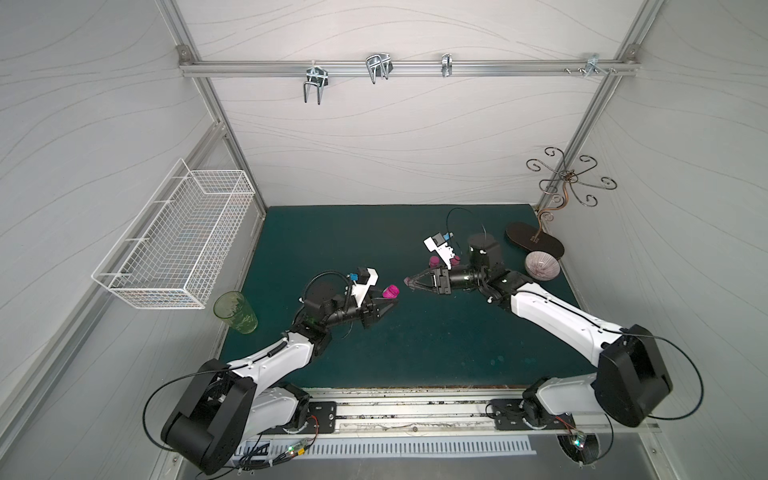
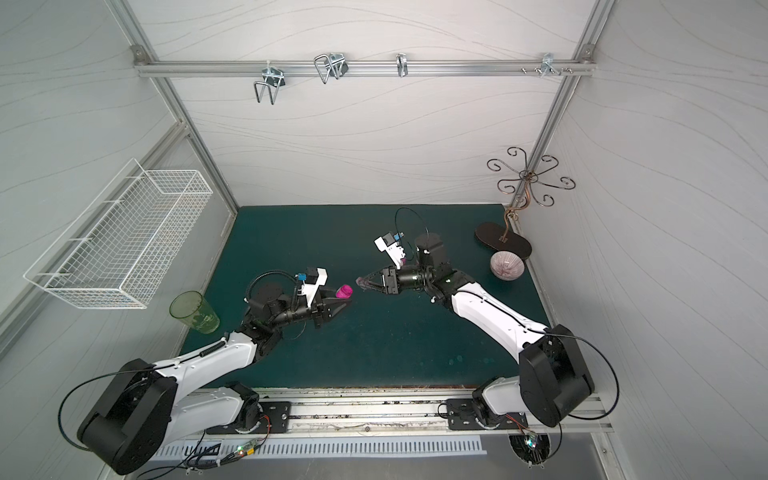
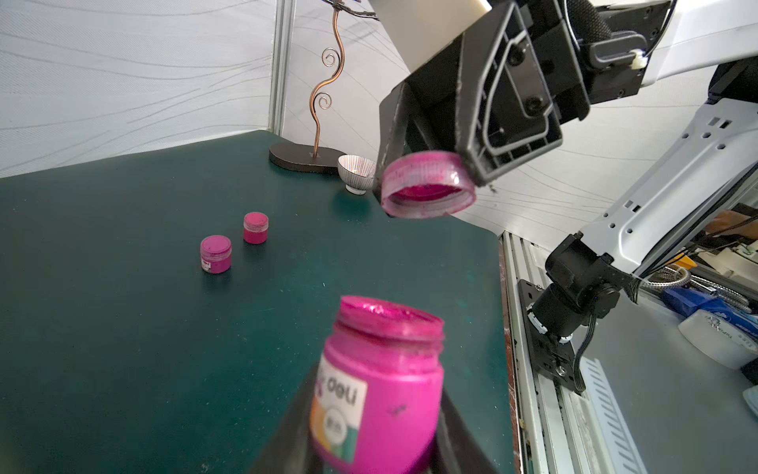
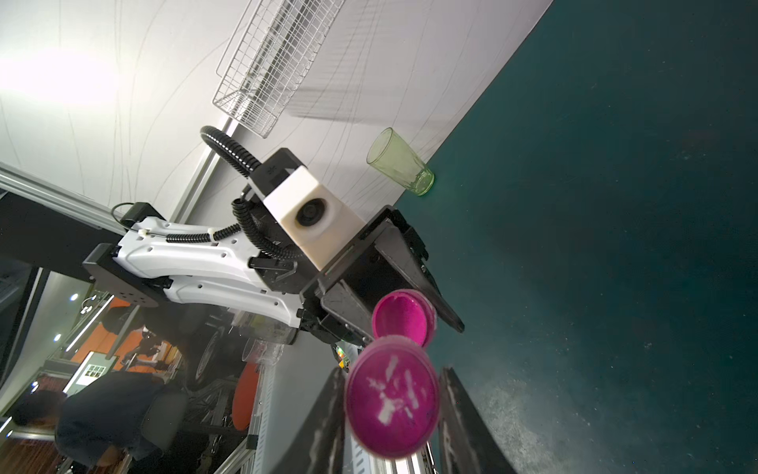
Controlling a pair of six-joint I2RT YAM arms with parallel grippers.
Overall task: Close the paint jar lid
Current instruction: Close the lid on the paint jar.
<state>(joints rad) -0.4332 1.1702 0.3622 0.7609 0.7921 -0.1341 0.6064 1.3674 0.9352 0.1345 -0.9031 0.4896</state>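
Magenta plastic everywhere, so here's my read. Left gripper is clamped on the body of the paint jar, holding it tilted off the green mat with the open mouth pointing toward the right gripper. That one's pinched on the lid across its ribbed rim. Lid and jar are near each other but clearly apart, nothing threaded yet.

Both look like light, stiff plastic. The paint smeared round the neck probably makes things slick, so taking the jar below the shoulder and the lid by its ribs seems sensible, no hard squeeze needed.

Left wrist view shows the lid's paint-coated inside, plus small capped jars standing on the mat. Right wrist view gives the lid's scuffed top instead. The top views show both arms and the gap between them.
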